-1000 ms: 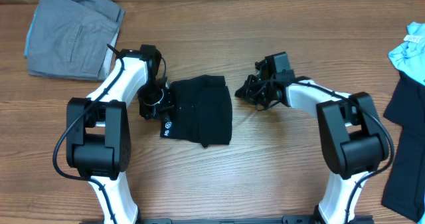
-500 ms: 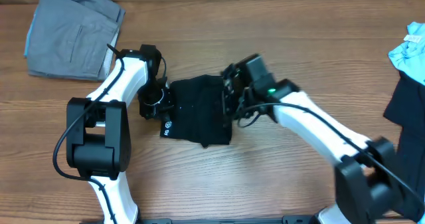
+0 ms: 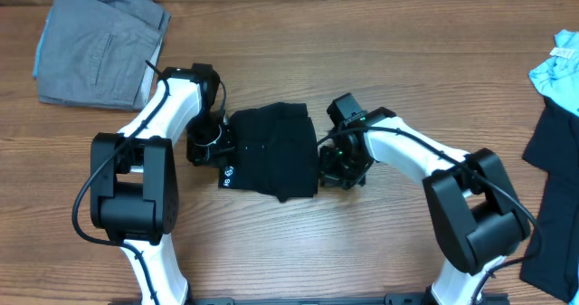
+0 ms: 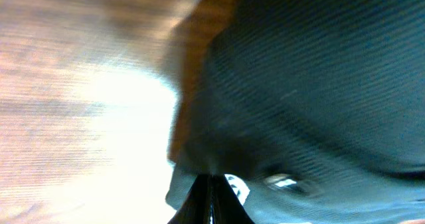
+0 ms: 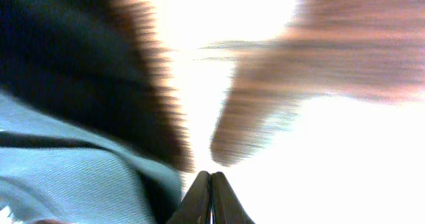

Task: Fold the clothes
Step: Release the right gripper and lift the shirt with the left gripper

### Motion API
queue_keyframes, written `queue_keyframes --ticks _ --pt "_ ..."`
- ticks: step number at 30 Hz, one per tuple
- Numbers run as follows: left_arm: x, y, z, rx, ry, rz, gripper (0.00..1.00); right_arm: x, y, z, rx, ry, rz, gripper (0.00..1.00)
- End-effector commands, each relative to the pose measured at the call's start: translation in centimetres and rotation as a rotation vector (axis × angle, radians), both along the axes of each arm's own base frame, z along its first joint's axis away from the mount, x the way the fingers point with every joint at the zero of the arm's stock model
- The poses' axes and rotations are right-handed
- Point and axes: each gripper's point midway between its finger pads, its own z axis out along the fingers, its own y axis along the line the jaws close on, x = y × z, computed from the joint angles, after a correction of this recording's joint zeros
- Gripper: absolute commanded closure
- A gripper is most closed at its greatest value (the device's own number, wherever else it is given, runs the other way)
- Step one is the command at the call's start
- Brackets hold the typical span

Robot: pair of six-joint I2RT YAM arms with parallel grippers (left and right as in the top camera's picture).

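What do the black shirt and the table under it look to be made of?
The shirt looks like soft knit fabric, perhaps cotton, matte: the left wrist view shows fine parallel ribs, and it lies limp in folds. The table looks like wood or wood-look laminate, smooth with slight sheen: brown grain streaks run along it.

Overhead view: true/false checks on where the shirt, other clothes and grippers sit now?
The black shirt lies folded between the left gripper and the right gripper. True.
The grey trousers lie on the black shirt. False: they lie apart, at the far left of the table.
The pale blue garment lies at the view's left edge. False: it is at the right edge.
The right gripper is at the shirt's right edge. True.
The left gripper's fingers are spread wide. False: the left wrist view shows them together.
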Motion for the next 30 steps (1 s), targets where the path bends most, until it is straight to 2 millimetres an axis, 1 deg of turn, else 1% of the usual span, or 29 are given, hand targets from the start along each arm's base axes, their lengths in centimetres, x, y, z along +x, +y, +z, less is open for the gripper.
queue_keyframes --ticks 1,2,3,4,5,6,7,8,10,11,14,15,16,18,19,20,23,25,27,29,30 --pt "0.4 1.3 1.3 0.087 -0.022 0.007 0.96 3.7 -1.8 5.4 -0.09 -0.214 -0.048 0.96" --pt "1.0 1.4 2.3 0.094 -0.062 0.014 0.96 4.0 -1.6 6.6 -0.073 -0.247 -0.051 0.96" --pt "1.7 1.4 3.2 0.091 -0.105 0.015 0.96 4.1 -1.6 8.0 -0.054 -0.283 -0.054 0.91" --pt "2.7 1.3 4.7 0.082 -0.171 0.018 0.96 4.1 -1.6 8.7 -0.045 -0.3 -0.056 0.74" --pt "3.3 1.2 5.5 0.077 -0.211 0.02 0.94 4.1 -1.6 9.2 -0.038 -0.315 -0.057 0.47" --pt "4.0 1.2 6.6 0.069 -0.266 0.025 0.45 4.1 -1.6 9.5 -0.036 -0.32 -0.058 0.21" --pt "4.6 1.2 7.3 0.063 -0.308 0.017 0.0 4.0 -1.6 9.5 -0.037 -0.317 -0.057 0.08" --pt "4.9 1.2 7.5 0.057 -0.332 -0.003 0.0 3.9 -1.7 9.4 -0.041 -0.312 -0.057 0.0" --pt "5.7 1.3 7.6 0.05 -0.37 -0.035 0.0 3.7 -1.9 9.3 -0.048 -0.302 -0.056 0.0" --pt "6.2 1.4 7.2 0.032 -0.375 -0.038 0.0 3.6 -1.9 9.3 -0.05 -0.299 -0.053 0.0" --pt "7.3 -0.1 6.3 -0.143 -0.39 -0.071 0.0 3.2 -2.1 9.2 -0.057 -0.292 -0.025 0.0" --pt "7.5 -0.2 6.0 -0.181 -0.391 -0.071 0.0 3.1 -2.1 9.2 -0.058 -0.29 -0.025 0.0" --pt "7.9 -0.1 5.3 -0.224 -0.385 -0.056 0.0 3.0 -2.2 9.1 -0.061 -0.285 -0.024 0.0" --pt "8.1 0.2 4.1 -0.266 -0.367 -0.053 0.0 3.0 -2.2 9.1 -0.061 -0.284 -0.024 0.0" --pt "8.1 -0.1 3.8 -0.302 -0.365 -0.072 0.0 3.0 -2.2 9.1 -0.061 -0.285 -0.024 0.0" --pt "8.0 -0.9 3.2 -0.369 -0.362 -0.112 0.0 3.1 -2.1 9.2 -0.059 -0.289 -0.025 0.0" --pt "8.0 -1.7 2.2 -0.428 -0.358 -0.157 0.0 3.2 -2.0 9.2 -0.05 -0.294 -0.025 0.0" --pt "7.9 -2.2 1.2 -0.464 -0.334 -0.147 0.0 3.1 -1.7 9.3 -0.034 -0.287 -0.022 0.0" --pt "7.3 -2.6 -1.0 -0.497 -0.271 -0.122 0.0 3.1 -1.6 9.3 -0.028 -0.286 -0.021 0.0" --pt "6.7 -3.0 -2.4 -0.527 -0.228 -0.113 0.0 3.1 -1.6 9.3 -0.027 -0.286 -0.021 0.0" --pt "6.0 -3.8 -3.5 -0.577 -0.187 -0.108 0.0 3.1 -1.6 9.4 -0.027 -0.288 -0.021 0.0"
